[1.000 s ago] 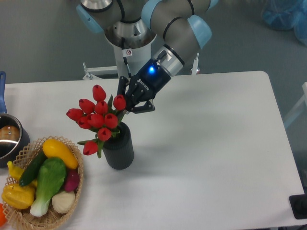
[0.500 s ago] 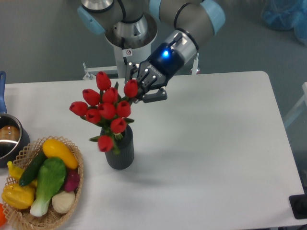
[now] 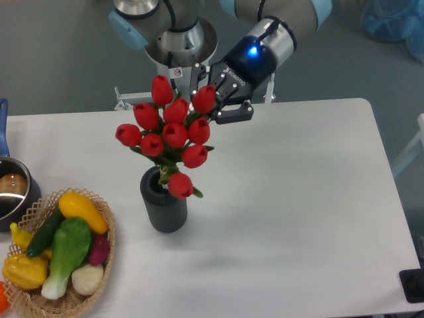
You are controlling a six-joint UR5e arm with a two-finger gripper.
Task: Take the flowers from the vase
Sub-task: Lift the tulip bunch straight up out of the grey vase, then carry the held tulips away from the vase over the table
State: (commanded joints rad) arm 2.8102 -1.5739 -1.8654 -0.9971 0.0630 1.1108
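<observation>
The gripper [image 3: 213, 106] clamps the red tulip bunch [image 3: 171, 136], raised above the dark ribbed vase [image 3: 164, 209] left of the table's [image 3: 298, 199] middle.

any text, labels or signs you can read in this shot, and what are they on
Pale lettering on the black two-finger gripper body: there, but too blurred to read.
Small red-and-white round sticker on the grey robot base column: a sign, too small to make out.
No text on the red tulip bunch, the dark ribbed cylindrical vase, or the wicker basket.
</observation>
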